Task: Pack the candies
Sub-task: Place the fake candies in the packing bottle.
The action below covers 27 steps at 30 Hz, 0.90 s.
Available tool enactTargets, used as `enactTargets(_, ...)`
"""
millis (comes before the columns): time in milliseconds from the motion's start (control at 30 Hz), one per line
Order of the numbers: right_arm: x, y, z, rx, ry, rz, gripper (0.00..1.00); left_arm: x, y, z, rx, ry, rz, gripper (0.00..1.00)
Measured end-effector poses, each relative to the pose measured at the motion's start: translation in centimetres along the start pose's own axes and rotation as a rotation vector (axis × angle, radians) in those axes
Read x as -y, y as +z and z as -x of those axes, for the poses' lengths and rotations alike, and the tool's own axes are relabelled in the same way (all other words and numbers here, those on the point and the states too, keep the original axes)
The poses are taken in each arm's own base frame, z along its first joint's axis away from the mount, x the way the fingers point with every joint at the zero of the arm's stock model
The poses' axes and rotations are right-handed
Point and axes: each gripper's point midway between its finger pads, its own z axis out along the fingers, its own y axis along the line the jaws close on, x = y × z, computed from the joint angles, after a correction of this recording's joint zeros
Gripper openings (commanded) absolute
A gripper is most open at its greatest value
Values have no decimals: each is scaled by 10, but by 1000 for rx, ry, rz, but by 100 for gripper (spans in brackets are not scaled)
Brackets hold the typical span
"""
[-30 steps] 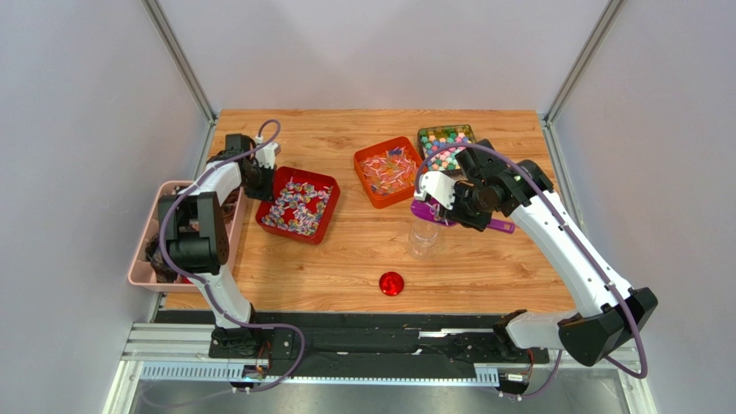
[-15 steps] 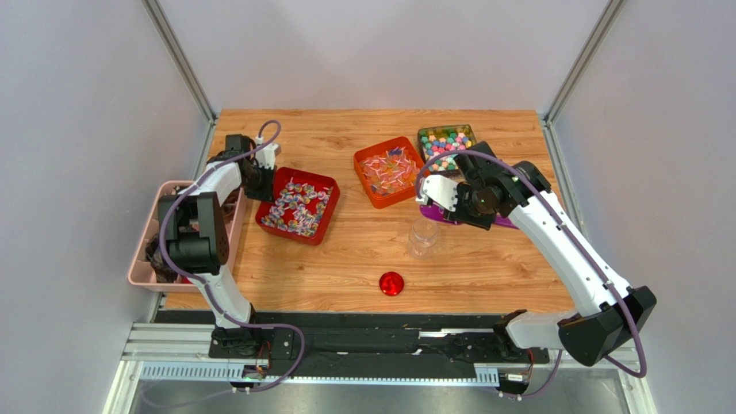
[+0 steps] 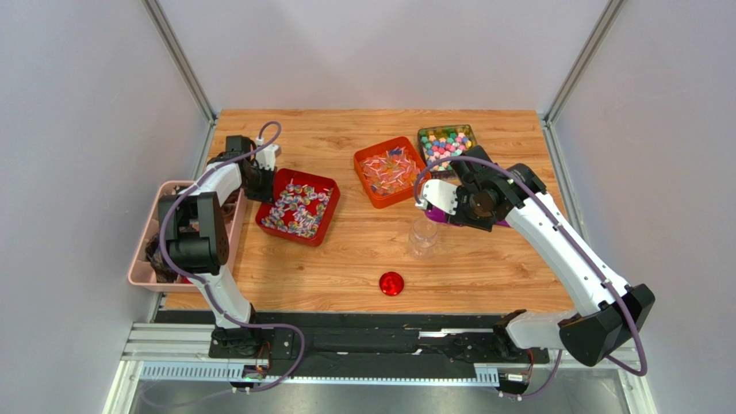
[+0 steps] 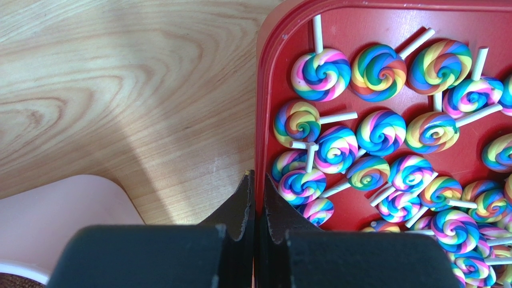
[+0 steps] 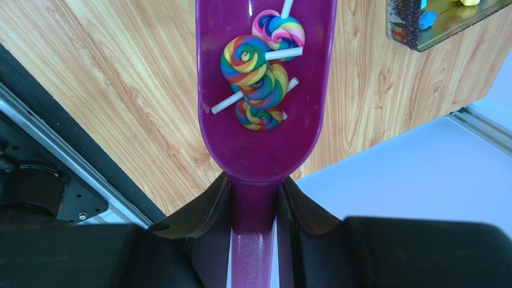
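While the clear jar (image 3: 423, 237) at centre frame seems empty, red lid (image 3: 391, 283) off below it, the right end effector (image 5: 255, 193) clamps a purple scoop (image 5: 264, 150) carrying a few candies (image 5: 258, 78) just upper right of it. The left end effector (image 4: 257, 198) pinches the red tray (image 4: 264, 90) rim at left. Nearly all the packing is yet to do.

The scoop (image 5: 264, 150) is a glossy magenta-purple, and the candies (image 5: 245, 60) in it are rainbow swirls on white sticks. The tray (image 4: 372, 21) is bright red, the surface (image 4: 120, 90) pale wood grain, the bin (image 4: 48, 222) at nine o'clock soft pink.
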Motion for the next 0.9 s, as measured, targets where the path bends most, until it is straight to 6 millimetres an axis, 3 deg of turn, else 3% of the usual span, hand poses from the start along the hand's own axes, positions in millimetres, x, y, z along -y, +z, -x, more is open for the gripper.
enactTargets(500,-13,7,-6,-72,-50,-16,0,0,0,0,0,0,0,0)
enactTargets(900,-11,2,-7,-131,-95,-89,0,0,0,1,5,1,1,0)
